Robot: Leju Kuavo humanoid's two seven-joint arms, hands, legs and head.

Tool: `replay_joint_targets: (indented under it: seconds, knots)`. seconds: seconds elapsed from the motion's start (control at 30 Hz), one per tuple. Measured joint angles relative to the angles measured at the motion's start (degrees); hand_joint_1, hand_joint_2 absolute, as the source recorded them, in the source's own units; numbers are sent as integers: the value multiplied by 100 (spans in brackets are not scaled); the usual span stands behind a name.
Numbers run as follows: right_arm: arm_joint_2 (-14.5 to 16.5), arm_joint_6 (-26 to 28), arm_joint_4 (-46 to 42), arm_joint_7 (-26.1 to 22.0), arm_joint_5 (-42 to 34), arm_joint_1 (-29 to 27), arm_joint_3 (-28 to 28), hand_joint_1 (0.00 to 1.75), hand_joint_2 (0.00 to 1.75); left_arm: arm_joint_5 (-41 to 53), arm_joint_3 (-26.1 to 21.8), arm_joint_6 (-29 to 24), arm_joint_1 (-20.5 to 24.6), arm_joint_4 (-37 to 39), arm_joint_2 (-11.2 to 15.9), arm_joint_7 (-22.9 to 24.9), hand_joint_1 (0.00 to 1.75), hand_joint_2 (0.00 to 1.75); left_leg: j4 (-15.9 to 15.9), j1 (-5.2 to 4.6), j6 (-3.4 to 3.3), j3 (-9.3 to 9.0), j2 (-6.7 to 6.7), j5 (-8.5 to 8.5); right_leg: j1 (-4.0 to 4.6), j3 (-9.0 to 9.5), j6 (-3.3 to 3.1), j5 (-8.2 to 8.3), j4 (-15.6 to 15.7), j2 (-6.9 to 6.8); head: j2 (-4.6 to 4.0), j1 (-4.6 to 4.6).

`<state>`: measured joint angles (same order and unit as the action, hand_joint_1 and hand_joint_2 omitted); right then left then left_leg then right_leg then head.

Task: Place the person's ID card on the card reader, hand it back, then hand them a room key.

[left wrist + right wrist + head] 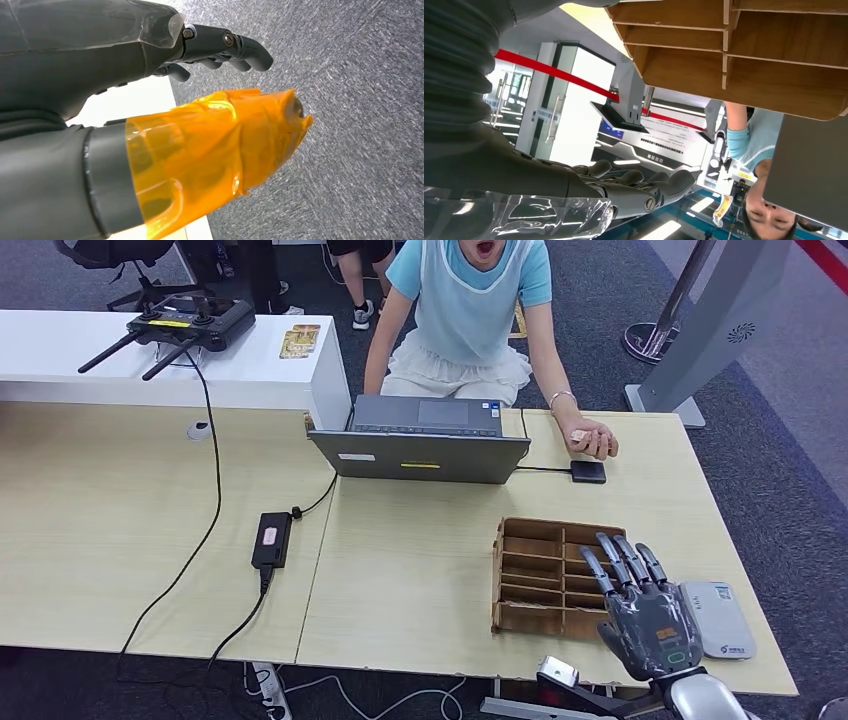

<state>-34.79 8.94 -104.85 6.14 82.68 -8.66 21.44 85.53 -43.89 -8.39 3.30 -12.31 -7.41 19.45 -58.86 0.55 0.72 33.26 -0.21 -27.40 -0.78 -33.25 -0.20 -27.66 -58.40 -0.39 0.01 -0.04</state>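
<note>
My right hand point(645, 610) is raised at the table's near right edge, fingers stretched and apart, holding nothing; it overlaps the near right corner of a wooden compartment box point(535, 575). The right wrist view has the same hand point(624, 187) empty beside the box point(724, 45). A white flat card device point(718, 618) lies just right of the hand. Across the table a person rests a hand point(590, 438) on the table, gripping a small pale card. A black pad point(588, 471) on a cable lies beside it. My left hand point(200, 75) hangs over grey carpet, empty, its thumb wrapped in orange tape.
An open grey laptop point(425, 440) stands at the table's far middle. A black power brick point(271, 539) and cables run across the left half. A white counter point(250, 370) at the back left carries a black controller point(190, 325). A grey stand point(700, 330) rises at the back right.
</note>
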Motion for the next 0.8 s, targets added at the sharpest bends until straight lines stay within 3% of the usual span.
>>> replay_joint_targets:
  seconds: [0.8]
  knots:
    - [10, -287, 96, 121, -512, -74, -85, 8, 175, 2, 0, -5, -1, 0, -2, 17, 0, 0, 0, 0, 0, 0, 0, 0, 0, 0, 0, 0, 0, 0, 0, 0]
